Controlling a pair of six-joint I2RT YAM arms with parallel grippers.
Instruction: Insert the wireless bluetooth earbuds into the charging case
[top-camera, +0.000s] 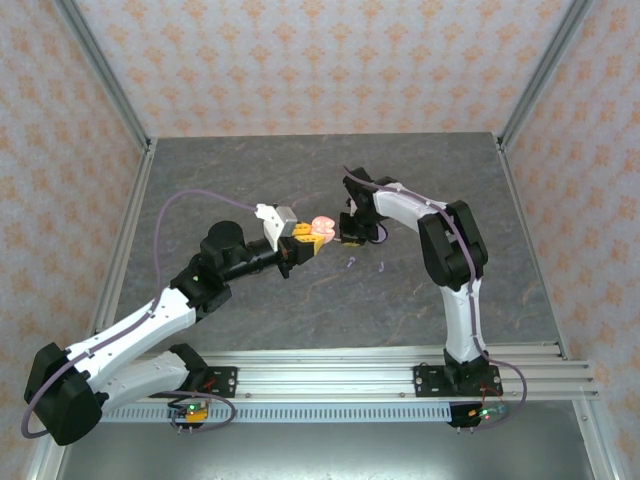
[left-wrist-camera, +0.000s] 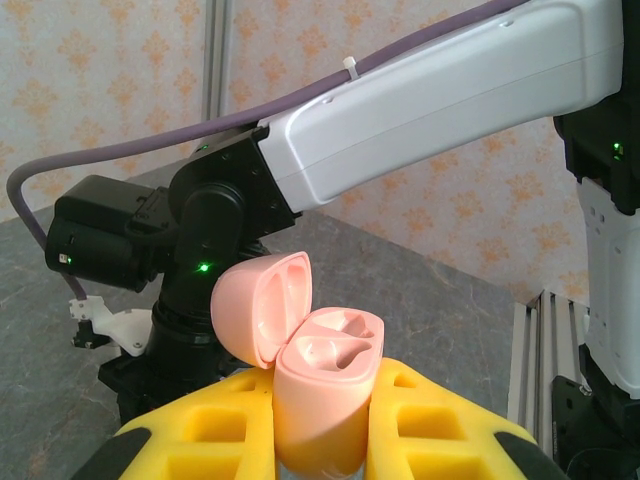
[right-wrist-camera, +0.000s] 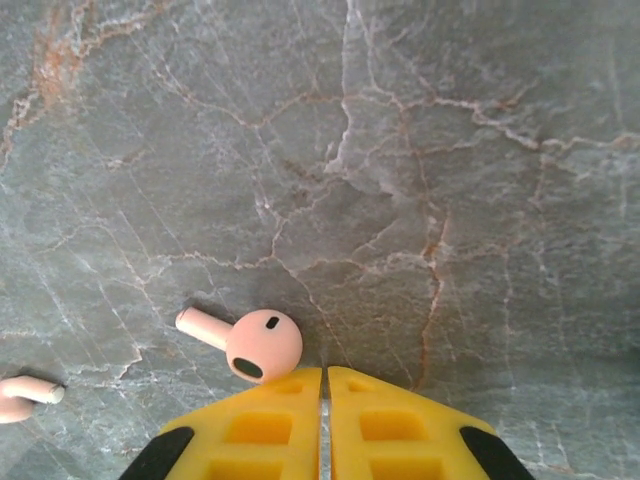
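None of the pieces were seated yet: above the veined, grey stone-look worktop (right-wrist-camera: 450, 150), the smooth, rounded charging case (left-wrist-camera: 320, 400) sat clamped in the left jaws, lid hinged back, both moulded wells bare. The right jaws were pressed together, empty, just beside one glossy bulb-and-stem pink earbud (right-wrist-camera: 262, 343), with a second earbud (right-wrist-camera: 25, 395) lying loose nearby.

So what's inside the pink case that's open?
The pink case shows two little pockets, both empty, with nothing sitting in them. Its flipped-up lid is hollow and empty too. The very bottoms of the pockets are hidden, and the left arm's yellow jaws cover the case's lower sides.
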